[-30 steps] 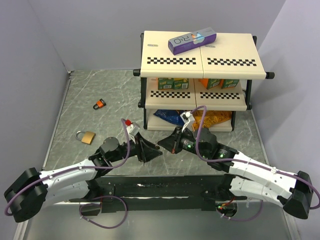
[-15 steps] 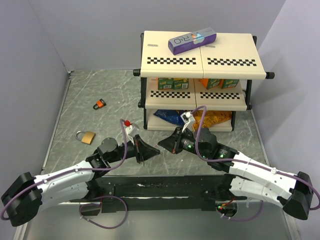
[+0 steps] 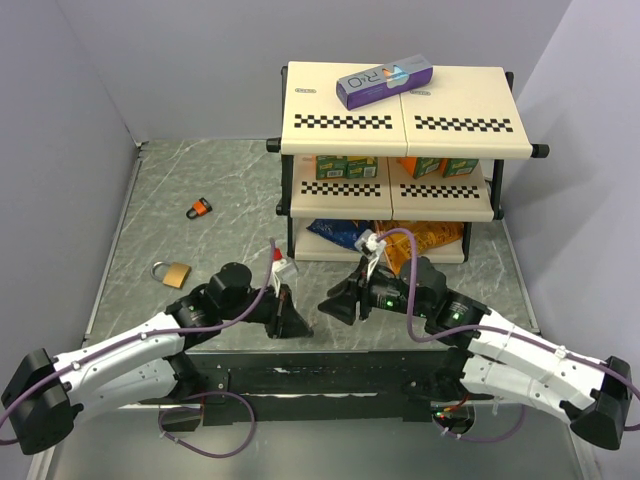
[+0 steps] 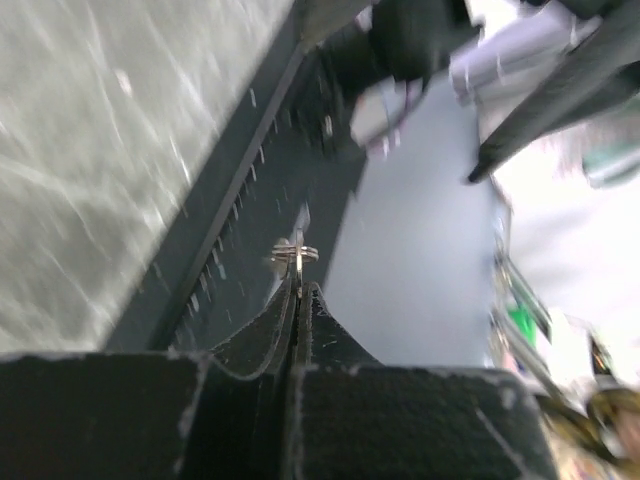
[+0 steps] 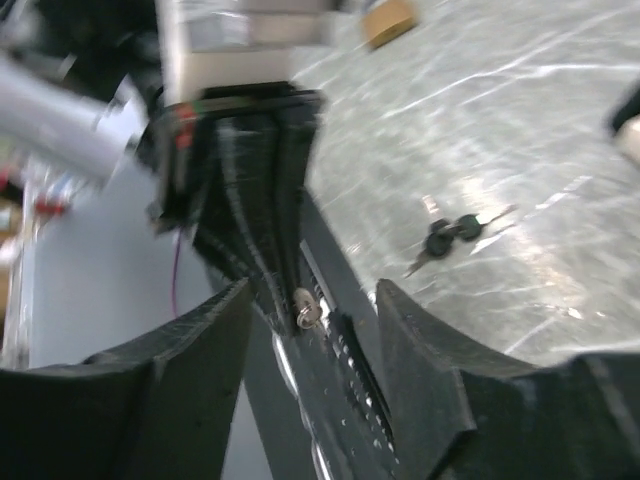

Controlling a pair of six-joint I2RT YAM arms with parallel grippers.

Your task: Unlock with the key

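Note:
My left gripper [image 4: 298,284] is shut on a small silver key [image 4: 297,254] with a ring, whose end pokes out past the fingertips. In the top view the left gripper [image 3: 300,324] hangs over the table's near edge, tip to tip with my right gripper [image 3: 324,306]. The right gripper [image 5: 312,290] stands open with the held key [image 5: 308,308] between its spread fingers, not touching them. Two black-headed keys [image 5: 451,231] lie loose on the table beyond. A brass padlock [image 3: 172,272] and a small orange-and-black padlock [image 3: 200,208] lie at the left.
A three-tier checkered shelf [image 3: 400,122] stands at the back with a purple box [image 3: 384,80] on top and snack packs below. Grey walls close the left and right. A dark rail [image 3: 330,372] runs along the near edge under both grippers.
The right gripper has opened and let go of the key, which is now in the left gripper. The left gripper shut on it and swung down toward the near edge.

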